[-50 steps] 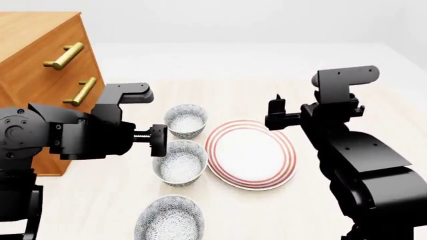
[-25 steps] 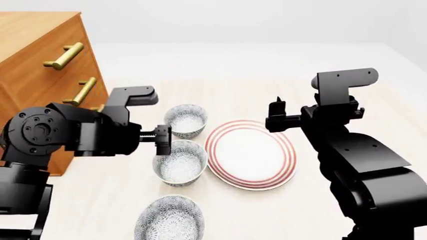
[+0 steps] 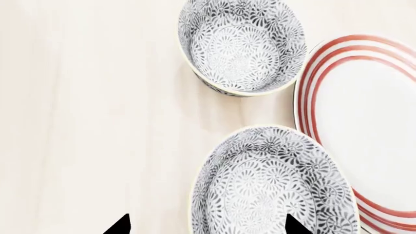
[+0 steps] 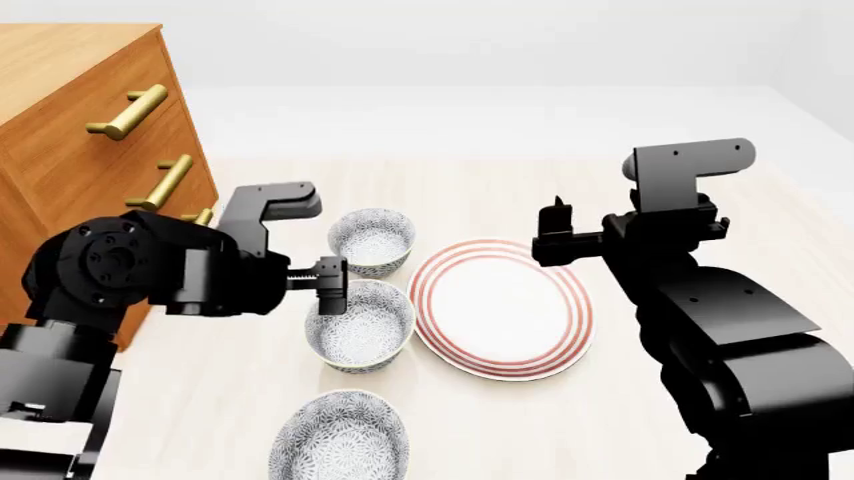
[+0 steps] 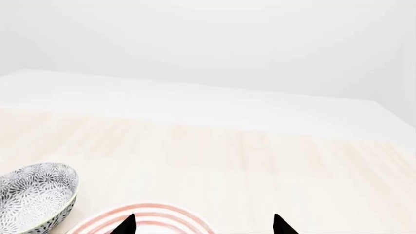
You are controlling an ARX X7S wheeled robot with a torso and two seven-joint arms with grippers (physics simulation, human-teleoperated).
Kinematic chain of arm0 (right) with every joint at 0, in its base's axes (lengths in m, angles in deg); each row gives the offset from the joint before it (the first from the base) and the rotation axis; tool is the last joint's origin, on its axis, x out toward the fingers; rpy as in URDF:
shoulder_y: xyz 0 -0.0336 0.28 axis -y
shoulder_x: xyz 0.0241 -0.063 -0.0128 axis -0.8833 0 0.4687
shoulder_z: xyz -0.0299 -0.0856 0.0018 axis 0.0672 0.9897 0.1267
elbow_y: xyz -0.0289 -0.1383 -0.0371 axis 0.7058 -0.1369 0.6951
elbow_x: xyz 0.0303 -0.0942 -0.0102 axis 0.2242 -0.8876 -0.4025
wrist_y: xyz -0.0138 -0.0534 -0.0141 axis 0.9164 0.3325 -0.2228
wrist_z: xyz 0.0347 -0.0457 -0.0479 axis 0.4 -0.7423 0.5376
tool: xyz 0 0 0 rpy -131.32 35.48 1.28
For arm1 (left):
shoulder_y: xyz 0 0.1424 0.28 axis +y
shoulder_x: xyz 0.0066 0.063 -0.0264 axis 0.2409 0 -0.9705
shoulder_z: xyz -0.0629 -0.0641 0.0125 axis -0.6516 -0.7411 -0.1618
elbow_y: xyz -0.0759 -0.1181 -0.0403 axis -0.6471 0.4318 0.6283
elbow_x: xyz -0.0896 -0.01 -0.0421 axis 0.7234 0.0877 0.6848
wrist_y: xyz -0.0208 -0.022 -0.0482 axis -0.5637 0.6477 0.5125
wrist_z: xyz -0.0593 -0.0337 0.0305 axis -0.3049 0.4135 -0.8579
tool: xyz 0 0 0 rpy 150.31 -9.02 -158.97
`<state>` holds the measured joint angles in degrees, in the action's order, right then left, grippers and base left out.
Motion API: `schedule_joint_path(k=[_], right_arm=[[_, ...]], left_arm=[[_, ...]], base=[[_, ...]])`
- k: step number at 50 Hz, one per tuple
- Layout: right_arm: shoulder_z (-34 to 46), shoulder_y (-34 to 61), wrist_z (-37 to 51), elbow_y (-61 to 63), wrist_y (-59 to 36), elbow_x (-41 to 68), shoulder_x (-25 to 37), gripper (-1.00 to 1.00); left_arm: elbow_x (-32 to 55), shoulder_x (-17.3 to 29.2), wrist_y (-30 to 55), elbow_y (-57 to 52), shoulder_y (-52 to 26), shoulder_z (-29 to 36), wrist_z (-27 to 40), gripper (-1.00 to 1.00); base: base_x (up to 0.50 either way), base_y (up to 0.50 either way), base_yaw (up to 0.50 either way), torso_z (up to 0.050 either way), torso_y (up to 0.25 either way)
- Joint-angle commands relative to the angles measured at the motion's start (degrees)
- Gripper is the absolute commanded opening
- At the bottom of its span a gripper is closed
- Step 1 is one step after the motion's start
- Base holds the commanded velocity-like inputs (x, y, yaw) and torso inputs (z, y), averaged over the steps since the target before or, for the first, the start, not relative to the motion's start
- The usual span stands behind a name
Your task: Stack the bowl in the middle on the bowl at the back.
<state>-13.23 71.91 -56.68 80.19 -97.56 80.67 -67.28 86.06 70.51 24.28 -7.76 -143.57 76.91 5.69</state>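
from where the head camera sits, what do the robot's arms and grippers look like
Both arms are matte black and blocky. The left arm has a round joint cap ringed with small bolt holes, and a threaded screw rod runs to the left gripper. The right arm has smooth angular shells, with a bracket carrying small holes above the right gripper. The fingers are black. No cables or markings show.

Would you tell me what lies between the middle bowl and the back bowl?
Only bare table separates the middle bowl from the back bowl, as the left wrist view shows.
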Motion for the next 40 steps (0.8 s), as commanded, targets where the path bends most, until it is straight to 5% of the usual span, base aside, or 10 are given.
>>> schedule_joint_path(k=[1, 40], right_arm=[[0.21, 0.06, 0.19, -0.09, -0.16, 0.18, 0.29, 1.00], [0.91, 0.05, 1.44, -0.13, -1.22, 0.59, 0.86, 1.00]], left_arm=[[-1.52, -0.67, -2.02, 2.93, -0.14, 1.25, -1.87, 1.00], [-6.61, -3.40, -7.26, 12.41, -1.06, 6.58, -9.91, 1.00]], base=[[0.00, 0.00, 0.00, 0.000, 0.000], [0.00, 0.00, 0.00, 0.000, 0.000]])
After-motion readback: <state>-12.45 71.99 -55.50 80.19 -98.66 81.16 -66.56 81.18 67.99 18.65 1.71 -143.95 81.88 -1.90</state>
